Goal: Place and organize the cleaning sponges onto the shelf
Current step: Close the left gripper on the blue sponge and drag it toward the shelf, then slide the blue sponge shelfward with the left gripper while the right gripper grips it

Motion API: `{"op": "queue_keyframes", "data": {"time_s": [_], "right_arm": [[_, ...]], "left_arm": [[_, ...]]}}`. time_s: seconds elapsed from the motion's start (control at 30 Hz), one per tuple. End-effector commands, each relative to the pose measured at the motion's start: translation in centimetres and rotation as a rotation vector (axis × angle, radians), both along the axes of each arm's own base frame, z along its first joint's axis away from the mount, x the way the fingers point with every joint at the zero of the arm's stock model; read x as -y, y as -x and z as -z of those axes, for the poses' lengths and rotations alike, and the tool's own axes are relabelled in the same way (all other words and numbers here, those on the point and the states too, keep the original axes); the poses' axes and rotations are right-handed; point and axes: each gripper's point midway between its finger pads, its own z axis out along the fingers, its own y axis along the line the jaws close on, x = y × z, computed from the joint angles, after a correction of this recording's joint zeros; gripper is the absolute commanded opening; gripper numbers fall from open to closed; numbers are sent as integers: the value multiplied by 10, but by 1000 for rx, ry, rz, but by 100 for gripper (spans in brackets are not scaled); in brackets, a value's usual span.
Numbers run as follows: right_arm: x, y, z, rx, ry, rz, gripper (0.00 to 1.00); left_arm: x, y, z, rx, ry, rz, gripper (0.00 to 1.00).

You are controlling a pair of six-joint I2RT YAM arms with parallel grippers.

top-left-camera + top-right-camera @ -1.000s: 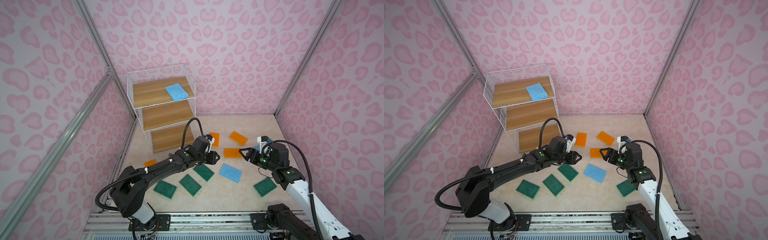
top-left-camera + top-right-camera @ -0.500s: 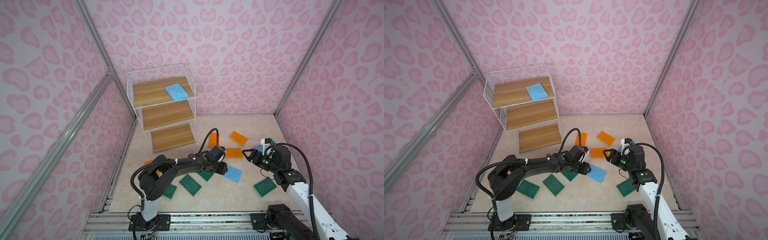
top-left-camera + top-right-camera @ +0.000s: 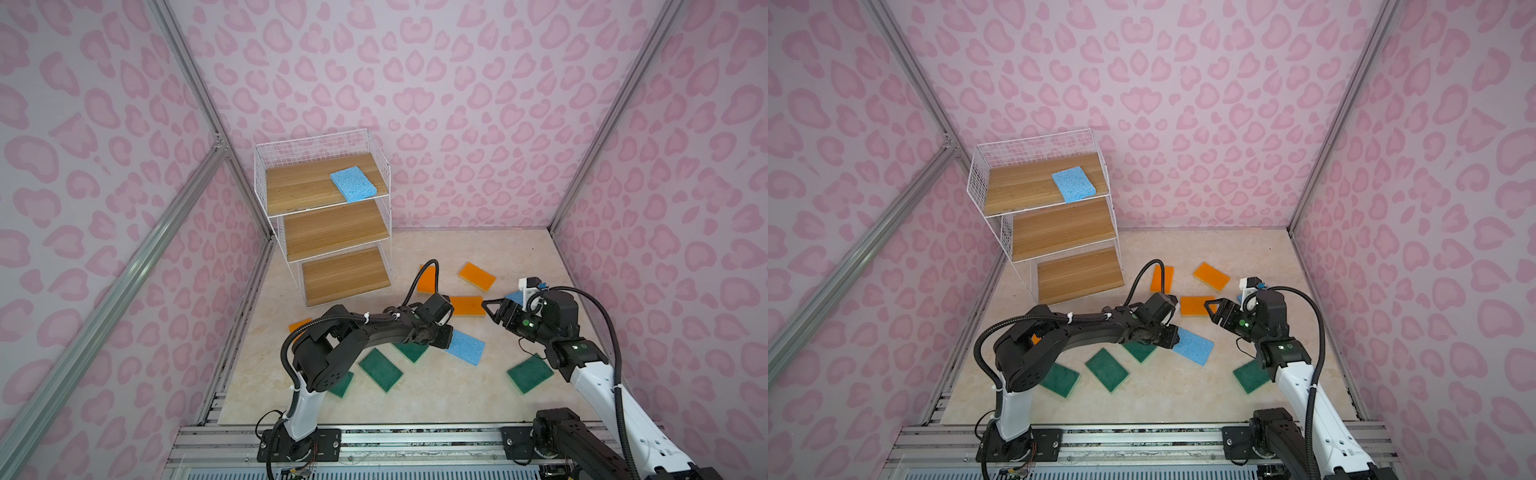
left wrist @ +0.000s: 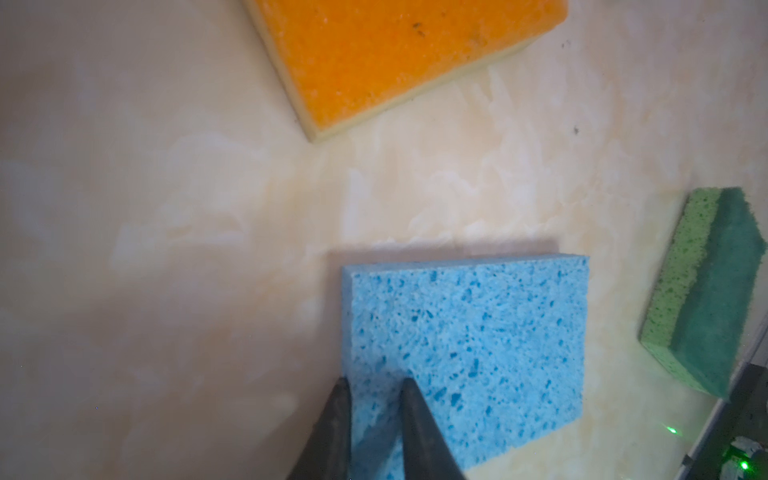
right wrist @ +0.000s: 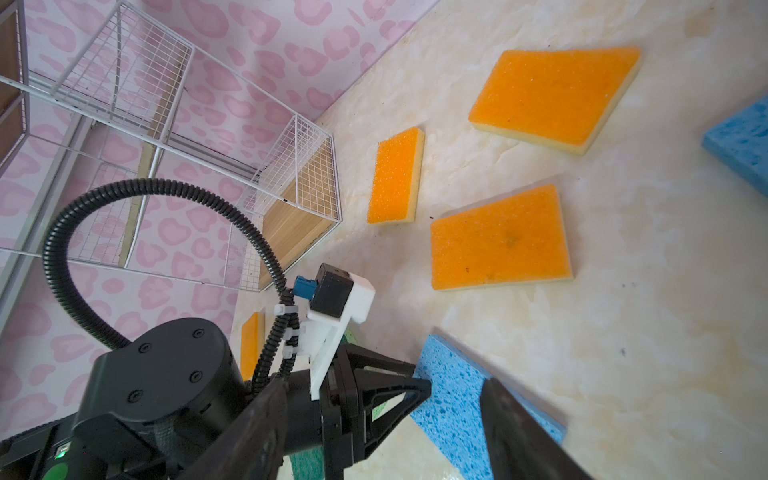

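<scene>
Bright, even, diffuse light fills both top views; shadows are faint, and the walls [image 3: 415, 62] bow slightly near the edges. In the left wrist view the left gripper [image 4: 374, 384] is dark and blurred, and the blue sponge [image 4: 465, 353] casts a soft shadow on the floor [image 4: 208, 249]. The right wrist view is sharp, with stretched edges.

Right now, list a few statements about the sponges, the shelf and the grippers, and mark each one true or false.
1. A light blue sponge lies on the top board of the shelf. True.
2. The left gripper is closed on a green sponge. False: it pinches the edge of a second blue sponge.
3. The right gripper is open and holds nothing. True.
4. Orange sponges sit on the middle and bottom boards. False: both boards are bare, and the orange sponges lie on the tabletop.
5. Four green sponges lie on the tabletop. True.
</scene>
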Motion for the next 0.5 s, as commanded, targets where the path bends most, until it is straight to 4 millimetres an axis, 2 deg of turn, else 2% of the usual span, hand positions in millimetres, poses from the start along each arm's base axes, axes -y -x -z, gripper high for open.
{"op": "queue_keyframes", "data": {"time_s": [0.0,0.07,0.23,0.33,0.47], "right_arm": [[-2,-1,-4,24,-12,-11,74],[-5,1,-4,19,-22,-26,74],[-14,5,-5,11,-25,-70,75],[-21,7,-12,22,-24,-99,72],[-30,10,-22,43,-38,-141,64]], "left_arm": [[5,-1,-2,-8,17,1,9],[5,-1,-8,-4,29,-1,4],[-6,-3,-43,22,87,-12,4],[-24,-5,-73,52,124,-30,4],[-60,-9,-114,93,175,-82,4]]}}
